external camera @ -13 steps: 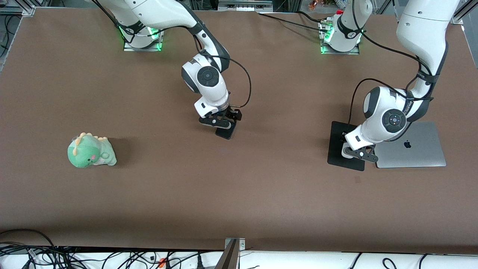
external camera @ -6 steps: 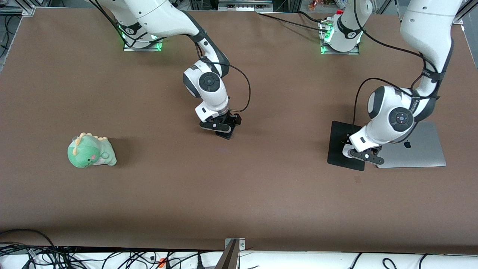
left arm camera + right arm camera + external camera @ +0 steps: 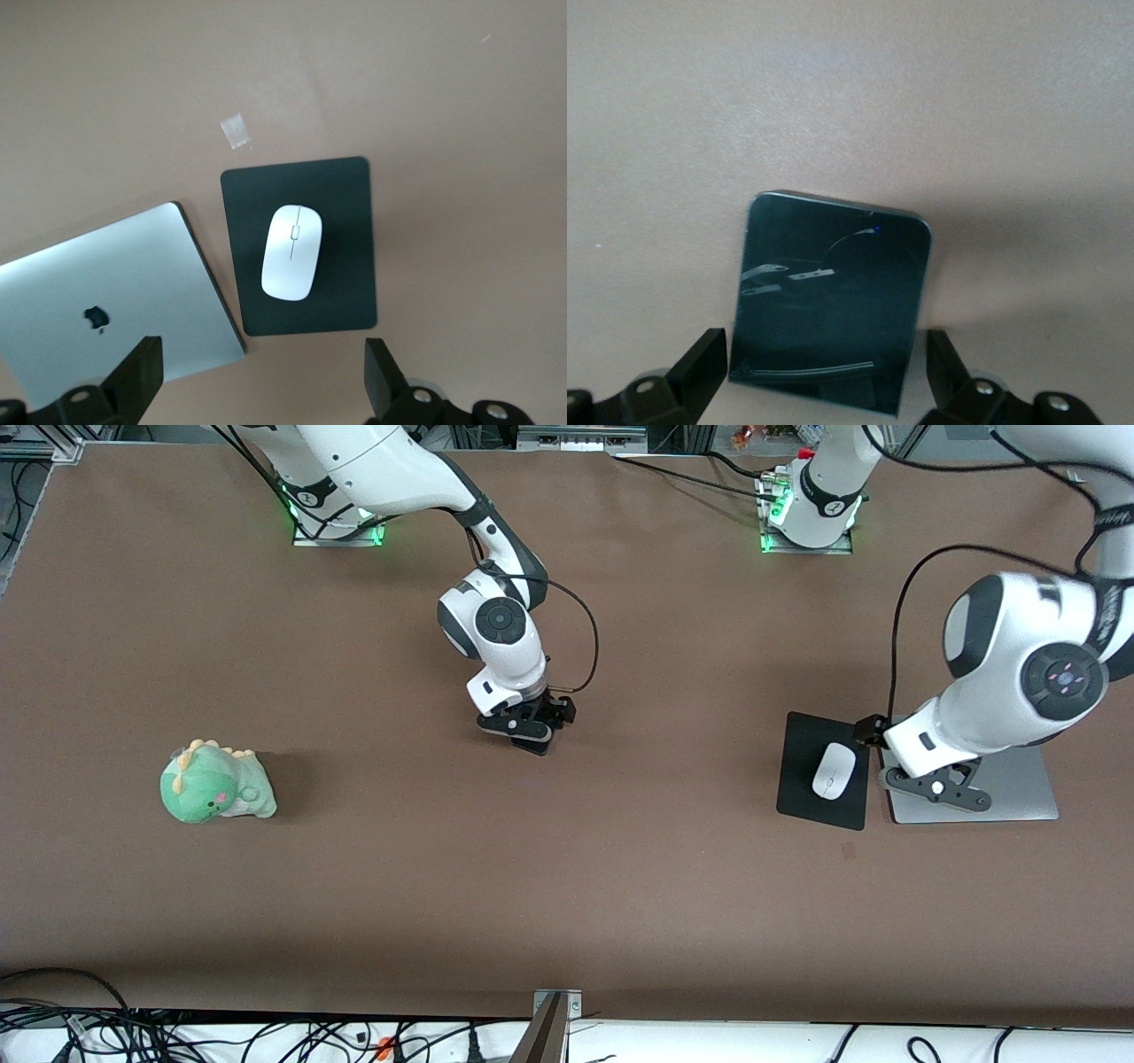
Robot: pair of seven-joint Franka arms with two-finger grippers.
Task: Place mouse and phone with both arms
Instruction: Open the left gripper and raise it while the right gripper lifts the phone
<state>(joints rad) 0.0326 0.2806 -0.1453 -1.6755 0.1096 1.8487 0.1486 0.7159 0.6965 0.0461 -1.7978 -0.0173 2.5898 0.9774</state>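
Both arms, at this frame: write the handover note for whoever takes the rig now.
Left gripper: open, empty, over the closed laptop.
Right gripper: open, low over the phone, fingers either side, no grip visible.
Mouse: lies on the mouse pad, beside the laptop. That part looks done.
Phone: flat on the table mid-way along it. Left to do: grasp and place it.
Green dinosaur toy: toward the right arm's end.

phone (image 3: 537, 742) mostly hidden under right gripper (image 3: 523, 728); laptop (image 3: 1019, 784) part-hidden

Table (image 3: 620, 886): phone (image 3: 538, 744), pad (image 3: 802, 775), laptop (image 3: 1019, 793), toy (image 3: 215, 784)
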